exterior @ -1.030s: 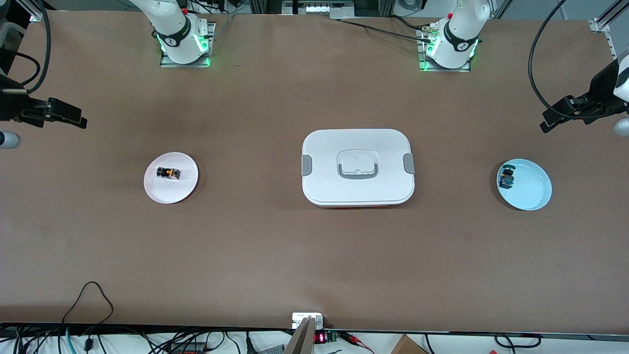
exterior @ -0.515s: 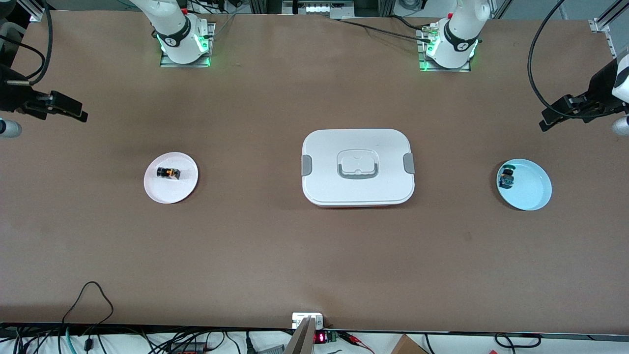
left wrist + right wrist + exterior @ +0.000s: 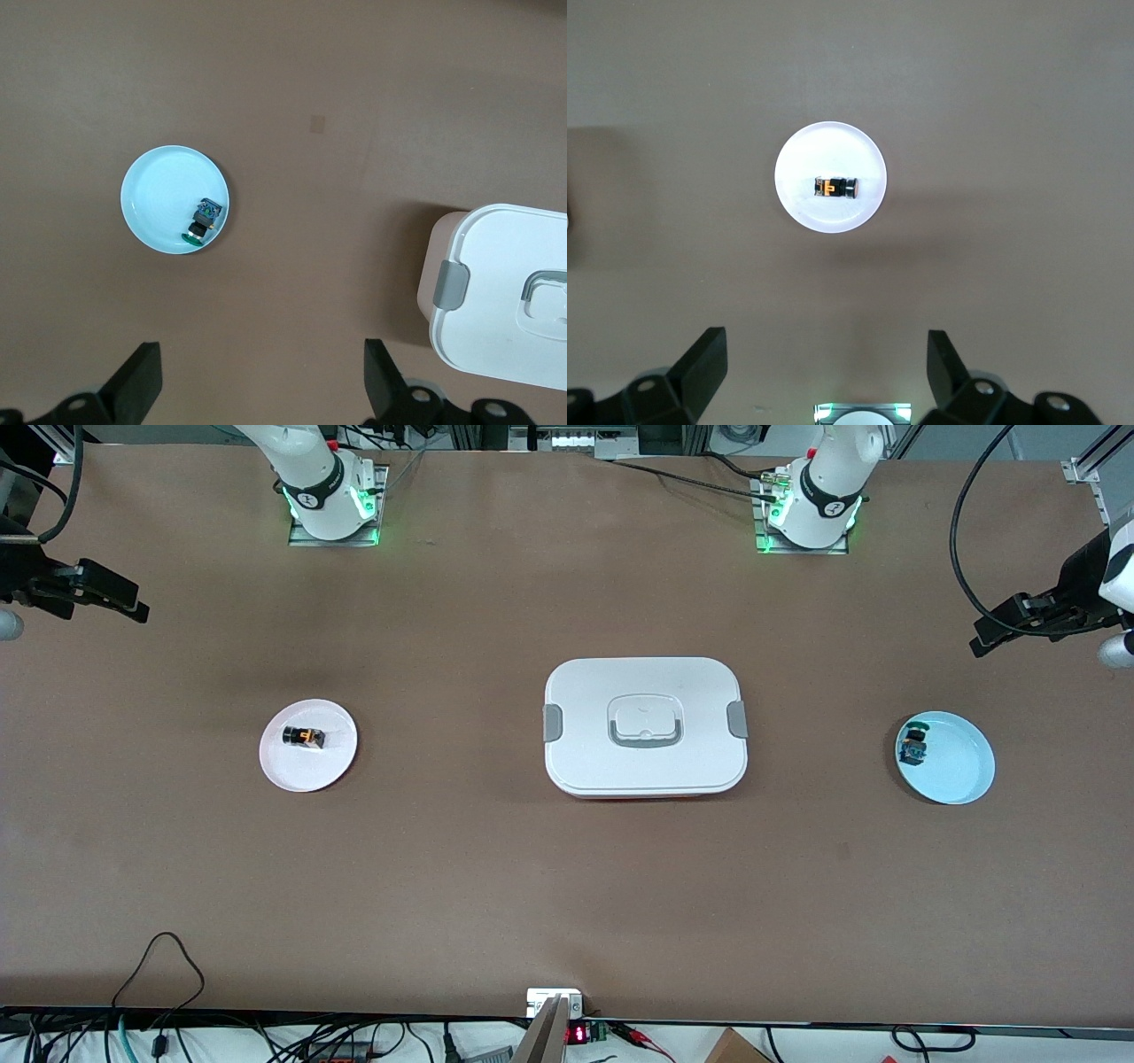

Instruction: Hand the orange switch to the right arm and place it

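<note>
- Since a second ago, my right gripper (image 3: pixel 124 602) has drifted back toward my base end of the table, and it hangs over bare tabletop at the right arm's end.
- My left gripper (image 3: pixel 988 638) has shifted only slightly the same way; it hangs over the table at the left arm's end.
- Nothing on the table has moved in that time.
- The right wrist view shows my right fingers (image 3: pixel 700 367) spread wide with nothing between them.
- The left wrist view shows my left fingers (image 3: pixel 137 385) spread wide too, also holding nothing.
- The orange switch (image 3: pixel 303 737) lies on its side on the white plate (image 3: pixel 301 775), toward the right arm's end of the table, apart from both grippers.
- In the right wrist view the switch (image 3: pixel 835 187) sits close to the middle of that plate (image 3: pixel 806 150), with rim showing all round it.
- The white lidded box (image 3: pixel 645 726) stands in the middle of the table, well apart from both plates.
- The blue plate (image 3: pixel 961 766) lies toward the left arm's end, with a small green-and-blue part (image 3: pixel 913 747) against its rim on the side facing the box.
- Wide bare brown table (image 3: pixel 567 903) runs between the plates and the box, and along the edge nearest the front camera.
- Cables (image 3: pixel 164 965) lie over that near edge toward the right arm's end.
</note>
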Controlling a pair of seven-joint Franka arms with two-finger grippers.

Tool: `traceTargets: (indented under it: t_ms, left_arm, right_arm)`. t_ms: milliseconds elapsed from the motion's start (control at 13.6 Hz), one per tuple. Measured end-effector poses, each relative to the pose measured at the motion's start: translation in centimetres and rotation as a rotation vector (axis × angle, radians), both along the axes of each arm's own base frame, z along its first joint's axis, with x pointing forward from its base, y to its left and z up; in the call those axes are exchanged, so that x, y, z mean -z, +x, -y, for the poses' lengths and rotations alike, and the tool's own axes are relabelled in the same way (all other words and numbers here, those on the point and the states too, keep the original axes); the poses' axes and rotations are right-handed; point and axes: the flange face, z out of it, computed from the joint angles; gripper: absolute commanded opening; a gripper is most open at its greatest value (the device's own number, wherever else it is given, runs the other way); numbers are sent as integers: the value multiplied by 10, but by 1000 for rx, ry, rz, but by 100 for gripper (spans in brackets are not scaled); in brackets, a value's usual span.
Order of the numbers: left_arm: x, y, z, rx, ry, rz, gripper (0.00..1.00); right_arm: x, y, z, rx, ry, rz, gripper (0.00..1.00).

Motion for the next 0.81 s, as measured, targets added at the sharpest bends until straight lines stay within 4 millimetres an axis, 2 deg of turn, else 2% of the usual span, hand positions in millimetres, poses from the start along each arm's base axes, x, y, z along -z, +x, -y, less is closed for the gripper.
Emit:
traceTargets:
  t_ms: [809]
  left_arm:
    - [1,-1,0,-1,0,-6,100]
  right_arm:
    - [-3,0,-7,-17,0,7,100]
